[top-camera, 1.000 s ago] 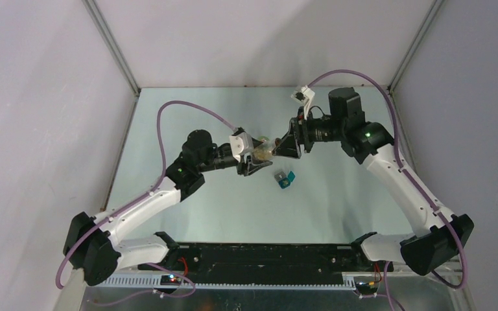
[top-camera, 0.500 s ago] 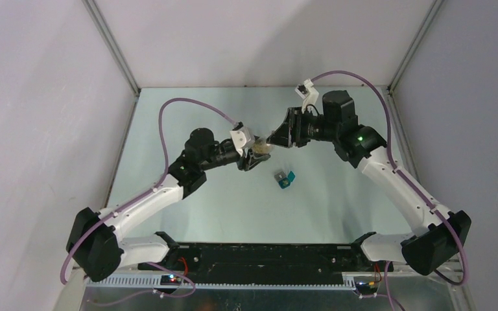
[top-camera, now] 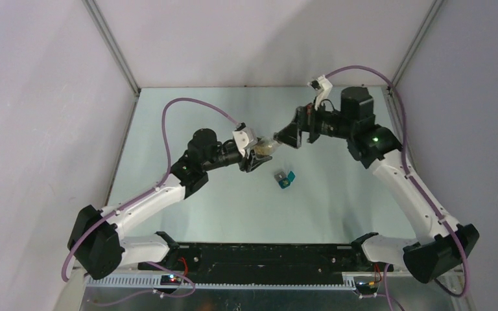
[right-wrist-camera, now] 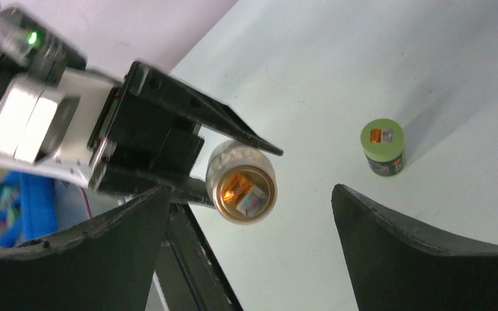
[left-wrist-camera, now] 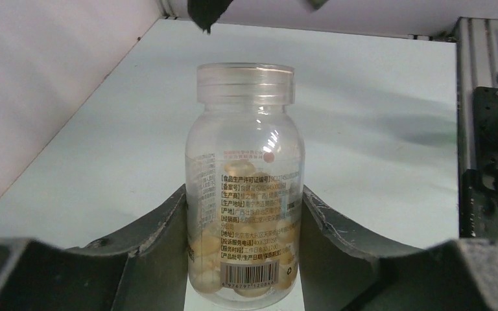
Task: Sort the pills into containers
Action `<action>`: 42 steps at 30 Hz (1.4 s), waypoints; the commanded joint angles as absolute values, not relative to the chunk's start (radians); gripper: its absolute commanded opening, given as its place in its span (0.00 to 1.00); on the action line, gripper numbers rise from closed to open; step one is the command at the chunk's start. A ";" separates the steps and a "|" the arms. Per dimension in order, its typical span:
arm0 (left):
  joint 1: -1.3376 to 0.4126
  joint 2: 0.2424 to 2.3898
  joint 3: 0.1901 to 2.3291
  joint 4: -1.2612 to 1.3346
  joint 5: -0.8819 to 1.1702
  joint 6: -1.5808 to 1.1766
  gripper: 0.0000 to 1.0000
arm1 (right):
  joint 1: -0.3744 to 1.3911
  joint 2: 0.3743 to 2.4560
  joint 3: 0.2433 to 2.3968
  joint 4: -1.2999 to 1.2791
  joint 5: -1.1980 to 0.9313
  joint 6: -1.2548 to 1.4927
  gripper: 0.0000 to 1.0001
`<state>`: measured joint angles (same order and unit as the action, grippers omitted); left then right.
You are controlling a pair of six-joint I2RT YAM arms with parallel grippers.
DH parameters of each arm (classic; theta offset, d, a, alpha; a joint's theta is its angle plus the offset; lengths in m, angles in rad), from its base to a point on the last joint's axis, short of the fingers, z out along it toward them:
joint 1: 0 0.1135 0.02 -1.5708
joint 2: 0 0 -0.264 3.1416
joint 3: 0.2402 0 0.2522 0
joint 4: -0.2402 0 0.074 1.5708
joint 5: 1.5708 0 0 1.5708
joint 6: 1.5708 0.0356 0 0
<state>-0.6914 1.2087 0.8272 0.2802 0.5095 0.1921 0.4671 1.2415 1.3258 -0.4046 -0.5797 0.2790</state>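
top view: left gripper [top-camera: 256, 155] clamped on the pale pill bottle [top-camera: 264, 148], held off the table mid-workspace. right gripper [top-camera: 284, 137] open, tips just beside its cap end. dark green-top bottle [top-camera: 277, 176] stands on the table near them.
left wrist: bottle pinched between both fingers [left-wrist-camera: 152, 243], low on the body, pills in the bottom. light, rigid, smooth plastic (slippery, i'd guess).
right wrist: jaws spread wide, nothing held. orange-marked cap faces them, not yet between them. cap rim looks like the place to grip.
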 commanded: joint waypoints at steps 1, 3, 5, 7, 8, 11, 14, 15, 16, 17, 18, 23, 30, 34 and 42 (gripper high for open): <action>-0.694 1.206 0.875 0.314 0.615 0.189 0.00 | 0.408 1.190 1.347 -0.565 -0.909 -0.060 0.99; -0.695 1.207 0.877 0.312 0.652 0.192 0.00 | 0.397 1.204 1.352 -0.632 -0.954 -0.126 0.98; -0.695 1.209 0.878 0.303 0.682 0.201 0.01 | 0.401 1.223 1.362 -0.683 -0.981 -0.183 0.97; -0.694 1.213 0.885 0.283 0.703 0.216 0.01 | 0.411 1.235 1.369 -0.717 -0.970 -0.241 0.95; -0.694 1.212 0.890 0.269 0.710 0.225 0.01 | 0.417 1.237 1.369 -0.716 -0.951 -0.251 0.95; -0.694 1.211 0.894 0.254 0.735 0.243 0.01 | 0.424 1.236 1.369 -0.670 -0.916 -0.255 0.90; -0.695 1.211 0.885 0.258 0.747 0.258 0.01 | 0.424 1.231 1.367 -0.624 -0.910 -0.247 0.86; -0.694 1.211 0.886 0.254 0.753 0.263 0.01 | 0.424 1.232 1.363 -0.604 -0.910 -0.245 0.83; -0.695 1.213 0.887 0.252 0.756 0.264 0.01 | 0.423 1.235 1.362 -0.597 -0.907 -0.246 0.81; -0.694 1.213 0.890 0.248 0.762 0.267 0.00 | 0.424 1.236 1.362 -0.589 -0.904 -0.246 0.76; -0.694 1.214 0.892 0.246 0.763 0.269 0.00 | 0.424 1.238 1.362 -0.586 -0.896 -0.244 0.71; -0.694 1.215 0.898 0.241 0.771 0.274 0.00 | 0.442 1.244 1.362 -0.562 -0.830 -0.237 0.60; -0.695 1.223 0.908 0.240 0.780 0.276 0.00 | 0.489 1.262 1.358 -0.481 -0.707 -0.145 0.49; -0.694 1.221 0.905 0.241 0.779 0.282 0.00 | 0.490 1.269 1.334 -0.365 -0.588 0.023 0.49; -0.694 1.209 0.893 0.251 0.749 0.289 0.00 | 0.422 1.289 1.332 -0.285 -0.656 0.253 0.86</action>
